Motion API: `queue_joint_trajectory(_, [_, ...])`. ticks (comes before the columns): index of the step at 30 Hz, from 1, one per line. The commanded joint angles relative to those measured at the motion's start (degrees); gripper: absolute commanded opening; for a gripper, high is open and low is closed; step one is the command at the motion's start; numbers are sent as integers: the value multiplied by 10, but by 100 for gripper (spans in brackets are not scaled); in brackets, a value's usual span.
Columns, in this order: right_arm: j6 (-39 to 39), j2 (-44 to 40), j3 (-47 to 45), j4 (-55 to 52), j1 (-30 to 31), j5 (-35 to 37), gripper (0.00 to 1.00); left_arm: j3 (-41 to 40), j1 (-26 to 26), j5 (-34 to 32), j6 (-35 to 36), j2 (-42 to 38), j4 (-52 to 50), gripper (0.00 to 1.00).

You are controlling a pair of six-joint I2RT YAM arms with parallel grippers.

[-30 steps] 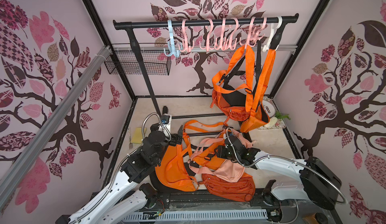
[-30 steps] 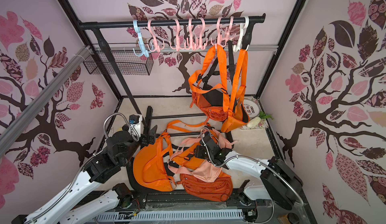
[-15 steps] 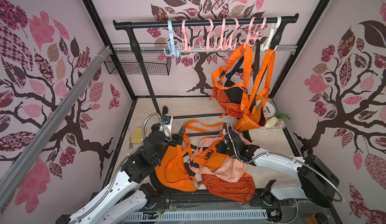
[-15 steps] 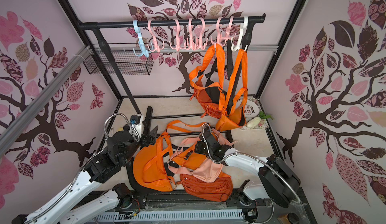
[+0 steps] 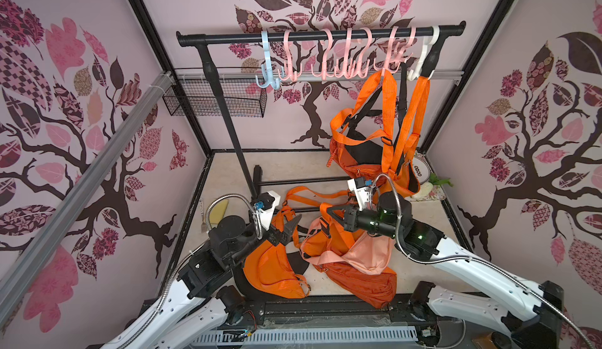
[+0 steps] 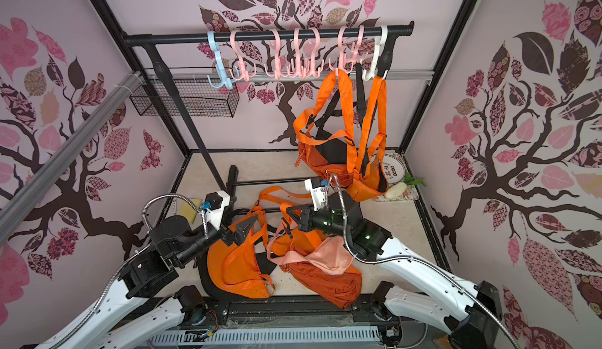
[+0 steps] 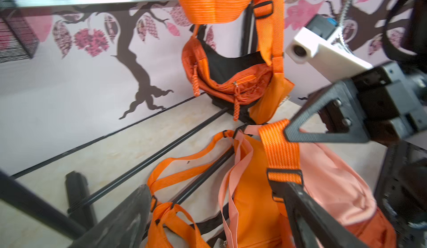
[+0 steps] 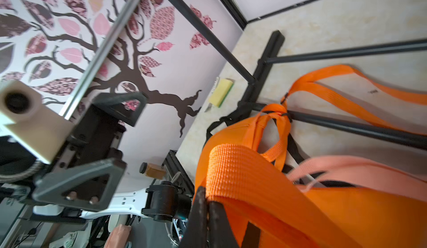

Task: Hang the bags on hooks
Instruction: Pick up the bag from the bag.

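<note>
Several bags lie heaped on the floor: a bright orange bag, a middle orange bag under a pink bag, and a dark orange one. My right gripper is shut on the middle bag's wide orange strap, holding it a little above the pile. My left gripper stands open just left of it, over the straps. Pink hooks hang on the black rail, with a blue hook and a white hook.
Two orange bags hang by their straps from the hooks at the rail's right end. The rack's post and floor bars stand behind the pile. A wire basket is mounted at the back left, and a yellow sponge lies by the left wall.
My right gripper has shut on the orange strap and shifted left and upward with it. The left gripper has moved a little right and toward the front. The hanging bags swung slightly.
</note>
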Motion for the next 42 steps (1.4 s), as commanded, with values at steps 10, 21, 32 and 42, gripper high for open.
queue_joint_trajectory(10, [6,80,64,94,86,-52,0,-27,-3,-114,6,-50,37,87])
queue_joint_trajectory(21, [-105,145,307,-34,116,34,0,-90,-2,-381,26,-169,124,88])
queue_joint_trajectory(32, [-117,130,334,-2,115,-27,0,-83,-2,-385,35,-153,113,88])
queue_joint_trajectory(42, [-71,147,76,16,115,61,3,-80,-3,-378,31,-144,110,88])
